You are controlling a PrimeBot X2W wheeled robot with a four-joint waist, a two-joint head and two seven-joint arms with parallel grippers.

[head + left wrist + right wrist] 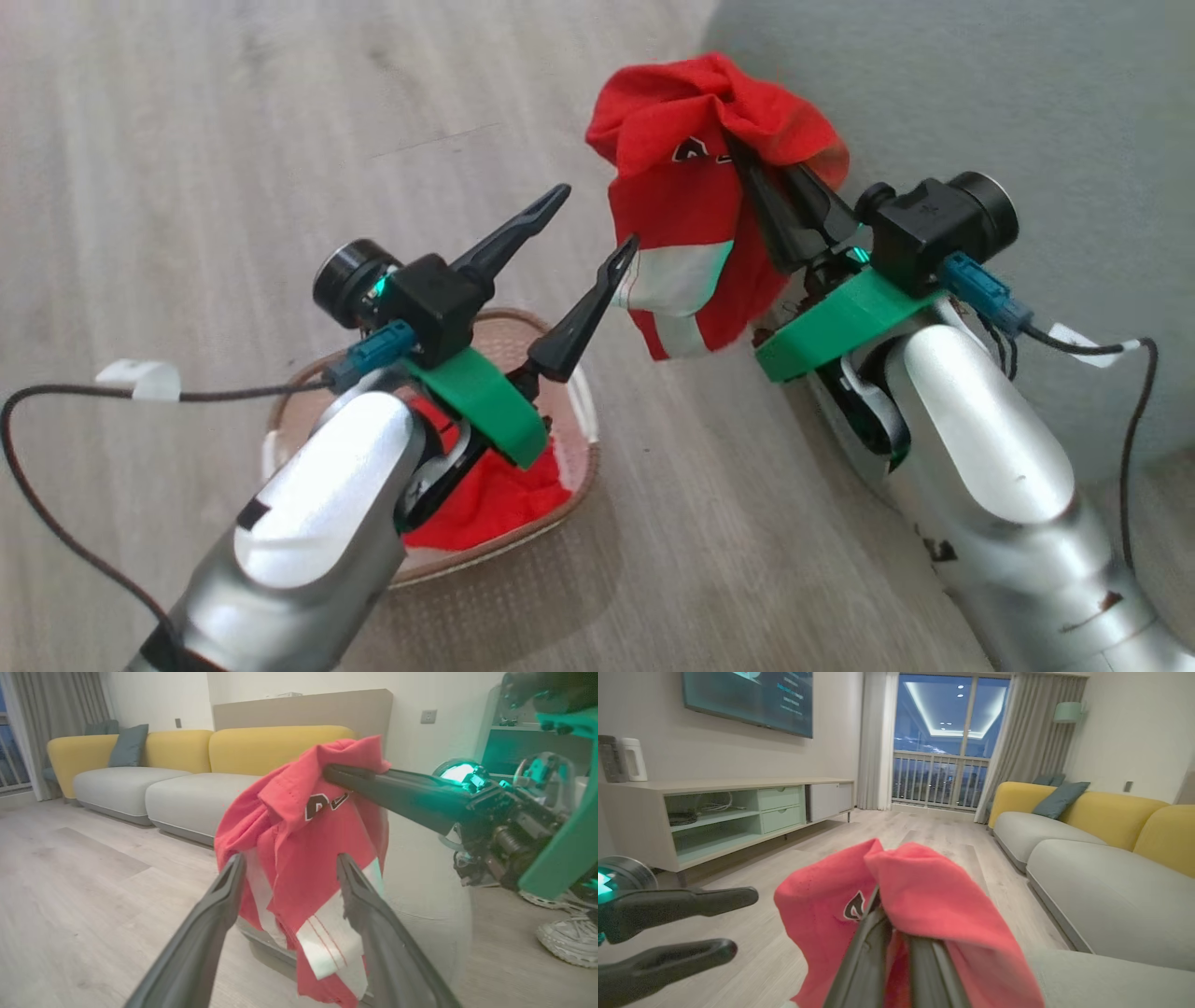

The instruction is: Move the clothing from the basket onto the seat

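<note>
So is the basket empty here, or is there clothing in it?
Not empty. A plain red garment lies in the basket, partly hidden under the left arm; the white-trimmed red garment hangs from the shut right gripper.

The wooden floor (233, 140) to the left of the basket (579, 439) is wide and bare, so a gripper can pass there freely. The left arm (317, 504) hangs over the basket and covers most of its opening. The red shirt (686, 201) hanging from the right gripper (761, 187) fills the gap between both grippers, just beside one tip of the left gripper (596, 218). The seat (980, 103) behind it lies bare.
</note>
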